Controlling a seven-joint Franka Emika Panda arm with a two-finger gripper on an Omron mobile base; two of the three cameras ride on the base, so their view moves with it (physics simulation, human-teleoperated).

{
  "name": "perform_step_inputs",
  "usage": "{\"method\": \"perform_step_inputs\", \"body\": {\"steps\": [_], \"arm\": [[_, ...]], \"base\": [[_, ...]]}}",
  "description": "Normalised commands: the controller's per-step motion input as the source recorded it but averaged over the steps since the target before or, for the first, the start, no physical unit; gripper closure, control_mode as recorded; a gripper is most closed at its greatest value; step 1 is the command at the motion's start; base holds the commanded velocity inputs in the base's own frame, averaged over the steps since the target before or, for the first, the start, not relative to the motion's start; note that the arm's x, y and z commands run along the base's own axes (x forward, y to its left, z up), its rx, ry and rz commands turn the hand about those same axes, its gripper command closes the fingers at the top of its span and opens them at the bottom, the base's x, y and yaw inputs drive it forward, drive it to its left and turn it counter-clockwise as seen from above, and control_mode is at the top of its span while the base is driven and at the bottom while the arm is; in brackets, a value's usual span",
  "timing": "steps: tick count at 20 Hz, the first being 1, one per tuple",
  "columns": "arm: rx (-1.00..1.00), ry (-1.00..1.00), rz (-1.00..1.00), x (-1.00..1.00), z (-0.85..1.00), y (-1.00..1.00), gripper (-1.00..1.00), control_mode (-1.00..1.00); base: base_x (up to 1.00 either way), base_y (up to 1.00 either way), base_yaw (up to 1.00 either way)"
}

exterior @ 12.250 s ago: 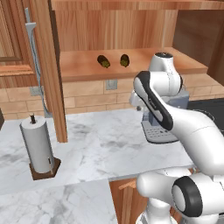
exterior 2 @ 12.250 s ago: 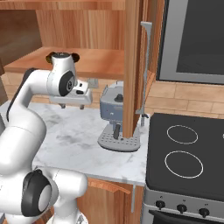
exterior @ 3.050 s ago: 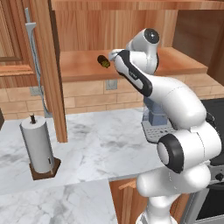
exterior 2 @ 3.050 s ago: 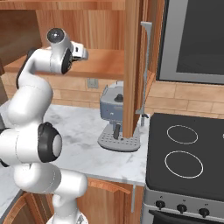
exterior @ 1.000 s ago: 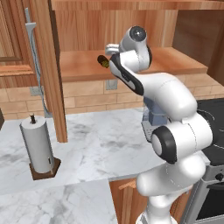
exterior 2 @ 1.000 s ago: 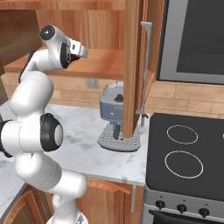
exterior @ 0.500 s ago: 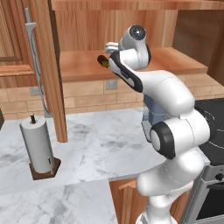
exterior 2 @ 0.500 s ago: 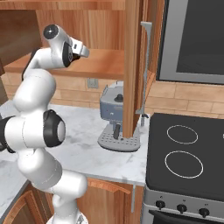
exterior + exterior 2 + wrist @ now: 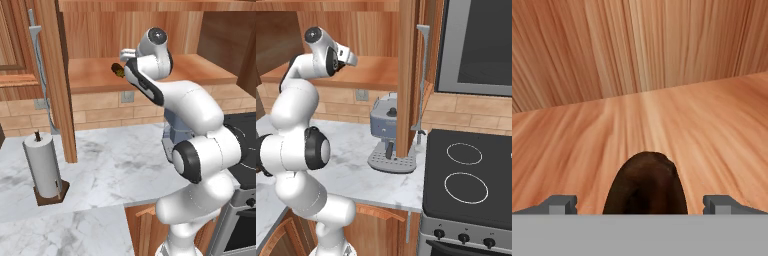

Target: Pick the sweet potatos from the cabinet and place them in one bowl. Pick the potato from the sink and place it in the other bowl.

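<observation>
You are reaching into the cabinet (image 9: pixel 150 70), with the arm stretching up from the lower right of the left base view to the shelf in the upper middle. Over the last seconds the wrist has been holding nearly still at the shelf, and the gripper (image 9: pixel 640 205) is now lining up on one of the sweet potatos (image 9: pixel 646 184). In the hand view that dark tuber is sitting at the bottom centre, lying on the plank between the two finger tips, with a gap showing on each side. The jaws are standing fully released and not yet touching it, so nothing is being grasped. In the left base view a dark tuber (image 9: pixel 118 70) is peeking out just left of the wrist; I cannot tell whether it is the same one. You are looking well placed for the first pick: closing next seems the fitting move. Below, the marble surface (image 9: pixel 110 165) is carrying a paper towel roll (image 9: pixel 44 167) at lower left and a coffee machine (image 9: pixel 387 131)
</observation>
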Motion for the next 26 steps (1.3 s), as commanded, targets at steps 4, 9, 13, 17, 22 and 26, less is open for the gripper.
{"method": "perform_step_inputs", "body": {"steps": [4,9,13,17,22,26], "arm": [[0.00,0.04,0.00,-0.06,-0.23,0.00,-1.00,-1.00],[0.00,0.07,0.00,-0.02,-0.26,0.00,-1.00,-1.00],[0.00,0.05,0.00,0.00,-0.12,0.00,-1.00,-1.00],[0.00,0.00,0.00,0.00,0.00,0.00,-1.00,-1.00],[0.00,0.00,0.00,0.00,0.00,0.00,-1.00,-1.00],[0.00,0.00,0.00,0.00,0.00,0.00,-1.00,-1.00]], "base": [[0.00,0.00,0.00],[0.00,0.00,0.00],[0.00,0.00,0.00],[0.00,0.00,0.00],[0.00,0.00,0.00],[0.00,0.00,0.00]]}}
